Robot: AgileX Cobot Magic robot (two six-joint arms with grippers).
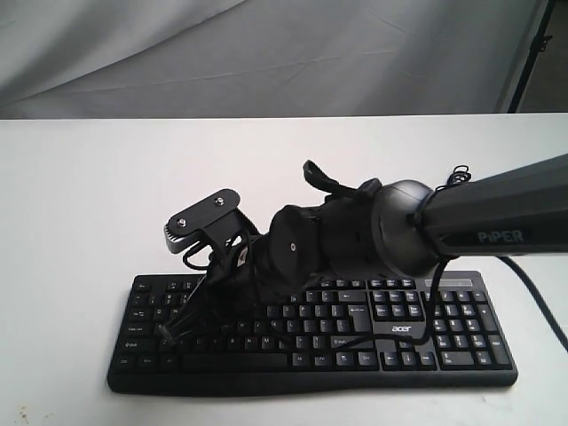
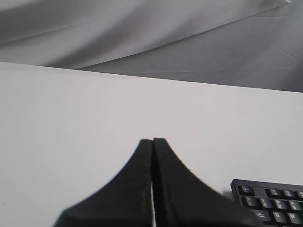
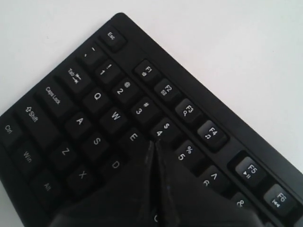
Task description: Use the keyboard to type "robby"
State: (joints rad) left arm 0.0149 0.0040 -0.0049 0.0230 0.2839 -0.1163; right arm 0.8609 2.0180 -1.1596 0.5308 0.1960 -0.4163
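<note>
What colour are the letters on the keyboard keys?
White legends on the black keyboard, clearest in the right wrist view.

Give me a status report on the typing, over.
Right claw shut, tip down at the keyboard by E and 4. Left claw shut, over the table beside it. Thin cable hangs across keys near numpad.

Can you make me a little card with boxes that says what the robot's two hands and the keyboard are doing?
Keyboard: wide black plastic keyboard with white letters, lying flat on the white table
Right hand: shut, tip down among the keys beside E and 4
Key pressed: cannot tell
Left hand: shut, over bare table, beside the keyboard's corner
</note>
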